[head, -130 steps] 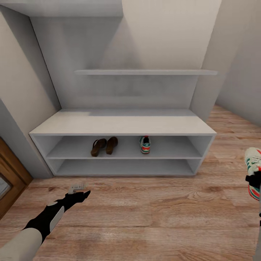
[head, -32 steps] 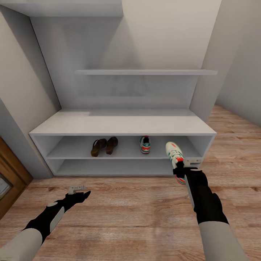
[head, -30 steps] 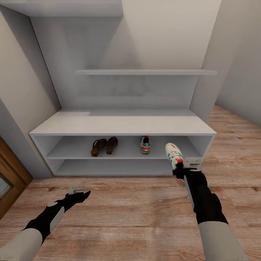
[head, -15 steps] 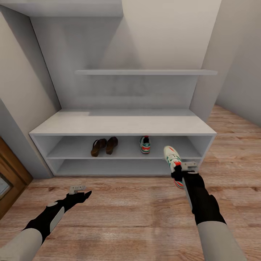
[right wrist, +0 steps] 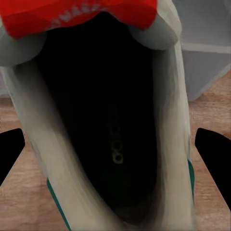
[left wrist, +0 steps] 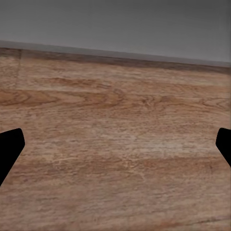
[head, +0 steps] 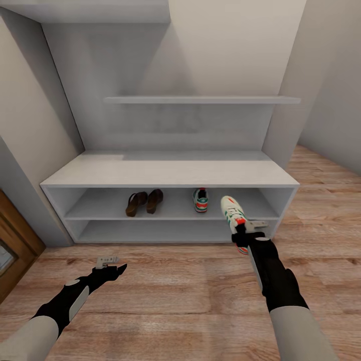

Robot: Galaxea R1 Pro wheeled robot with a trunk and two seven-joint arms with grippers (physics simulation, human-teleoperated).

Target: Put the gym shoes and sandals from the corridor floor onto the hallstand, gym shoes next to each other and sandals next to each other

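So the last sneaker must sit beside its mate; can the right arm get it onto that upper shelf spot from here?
Probably yes. The right gripper holds the sneaker just before the hallstand, and the shelf space right of the shelved sneaker looks free, front open.

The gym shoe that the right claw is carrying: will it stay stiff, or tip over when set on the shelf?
The gym shoe keeps its shape in the right claw, so it is probably fairly stiff. Its sole looks flat and broad; like its twin standing on the hallstand, it should rest without tipping. Held near the heel, it may swing.
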